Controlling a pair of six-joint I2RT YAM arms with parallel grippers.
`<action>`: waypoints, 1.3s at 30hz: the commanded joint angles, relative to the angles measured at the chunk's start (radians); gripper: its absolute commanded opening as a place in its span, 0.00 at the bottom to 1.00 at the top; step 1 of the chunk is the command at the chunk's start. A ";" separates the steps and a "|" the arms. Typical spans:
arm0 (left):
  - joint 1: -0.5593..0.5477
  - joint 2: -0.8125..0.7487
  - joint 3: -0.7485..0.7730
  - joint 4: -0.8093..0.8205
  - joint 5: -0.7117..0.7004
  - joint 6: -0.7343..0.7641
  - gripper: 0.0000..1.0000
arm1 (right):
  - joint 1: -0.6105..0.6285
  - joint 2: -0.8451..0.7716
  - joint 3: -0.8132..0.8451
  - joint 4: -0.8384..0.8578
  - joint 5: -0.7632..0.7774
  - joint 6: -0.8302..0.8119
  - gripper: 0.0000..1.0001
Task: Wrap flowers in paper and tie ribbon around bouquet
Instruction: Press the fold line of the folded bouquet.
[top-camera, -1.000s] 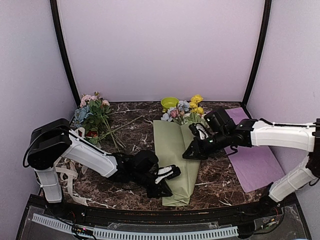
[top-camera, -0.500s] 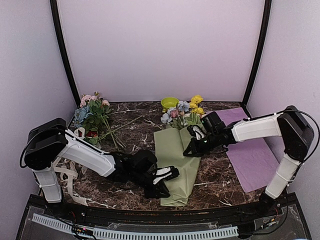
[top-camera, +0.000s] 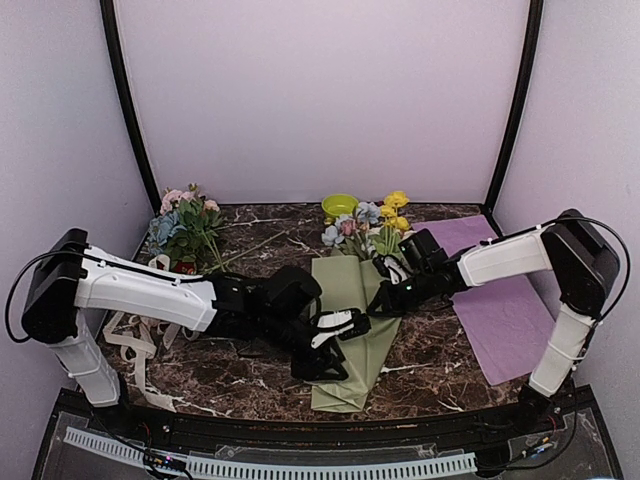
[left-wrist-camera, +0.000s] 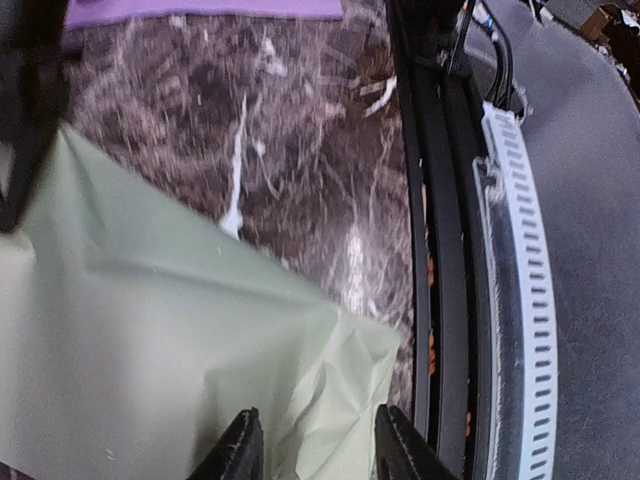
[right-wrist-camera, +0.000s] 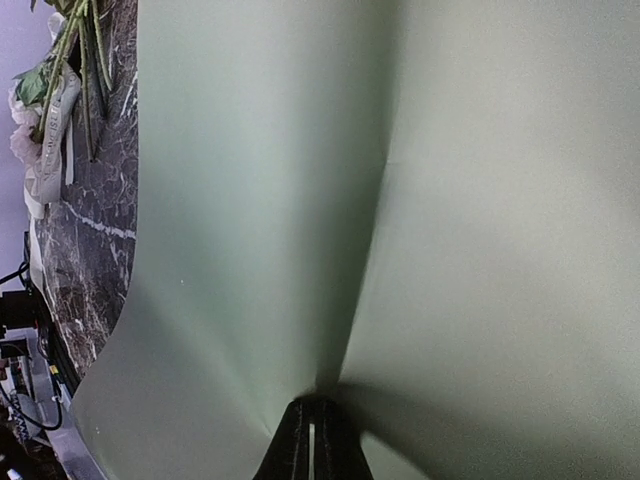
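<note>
Sage-green paper (top-camera: 345, 300) rolled into a long cone, forming the bouquet (top-camera: 350, 370). Lying mid-table (top-camera: 260, 275), wide end toward 12 o'clock, narrow tail toward 6. Yellow, blue and pink flowers (top-camera: 372, 222) poking out at the 12 o'clock end.

Right gripper (right-wrist-camera: 315, 440): clenched on a fold of the paper at the cone's 3 o'clock edge, crease fanning out from the tips.

Left gripper (left-wrist-camera: 315, 450): released, fingers parted low over the tail near 6 o'clock, paper bare between them, nothing pinched.

Ribbon (top-camera: 130, 345): cream, in loose loops at 9 o'clock beside the left arm's base, well apart from the cone, not yet tied.

Purple sheet (top-camera: 510, 310) at 3 o'clock, loose cluster (top-camera: 185, 225) at 10, small green bowl (top-camera: 339, 205) at 12.

Step in hand, by judgement: securing the wrap ahead of tying. Keep the right pinch firm to stop the overlap springing open. Re-seat the left grip across both layers at the narrow tail, never on one skin alone. Press down, not sideways, to avoid dragging the cone or crushing stems.
</note>
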 joint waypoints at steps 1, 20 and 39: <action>-0.010 0.001 0.058 0.015 -0.058 0.024 0.39 | 0.000 -0.017 -0.013 0.043 0.013 -0.012 0.04; -0.087 0.171 0.056 -0.022 -0.154 0.059 0.31 | -0.019 -0.024 0.084 -0.037 0.073 -0.055 0.06; -0.087 0.205 0.062 -0.029 -0.092 0.079 0.36 | 0.022 -0.233 -0.028 0.000 -0.214 -0.144 0.11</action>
